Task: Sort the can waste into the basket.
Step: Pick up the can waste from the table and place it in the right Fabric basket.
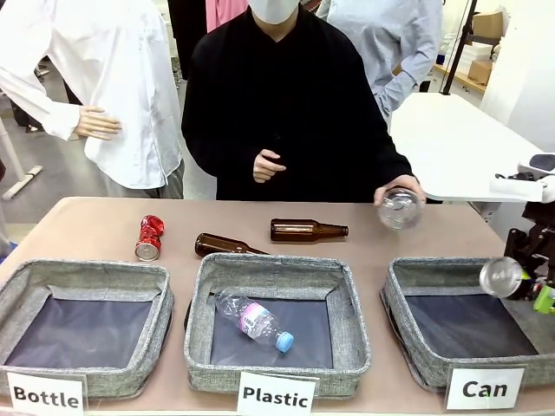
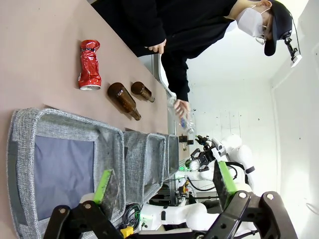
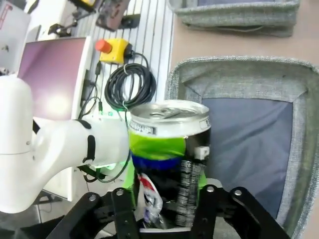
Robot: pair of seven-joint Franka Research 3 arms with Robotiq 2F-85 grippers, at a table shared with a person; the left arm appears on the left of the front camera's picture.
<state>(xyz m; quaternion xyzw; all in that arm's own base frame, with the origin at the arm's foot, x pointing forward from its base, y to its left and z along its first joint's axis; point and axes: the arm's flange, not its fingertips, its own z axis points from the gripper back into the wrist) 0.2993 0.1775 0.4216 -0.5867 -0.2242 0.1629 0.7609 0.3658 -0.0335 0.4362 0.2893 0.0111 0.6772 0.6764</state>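
A dented red can (image 1: 149,237) lies on the table behind the "Bottle" bin; the left wrist view has it too (image 2: 89,64). My right gripper (image 1: 525,288) is shut on the dark can (image 1: 502,277) with a silver top, holding it tilted above the right edge of the grey "Can" basket (image 1: 423,360). In the right wrist view this can (image 3: 168,144) sits between the fingers of the right gripper (image 3: 167,196), with the basket (image 3: 234,74) below it. My left gripper (image 2: 164,184) hangs open and holds nothing, off to the left of the "Bottle" bin (image 2: 30,149).
Two brown glass bottles (image 1: 227,245) (image 1: 306,230) lie behind the "Plastic" bin (image 1: 273,373), which holds a clear plastic bottle (image 1: 253,320). A person's hand (image 1: 408,186) holds another clear bottle (image 1: 399,209) above the table behind the "Can" basket. The "Bottle" bin (image 1: 87,276) stands at the left.
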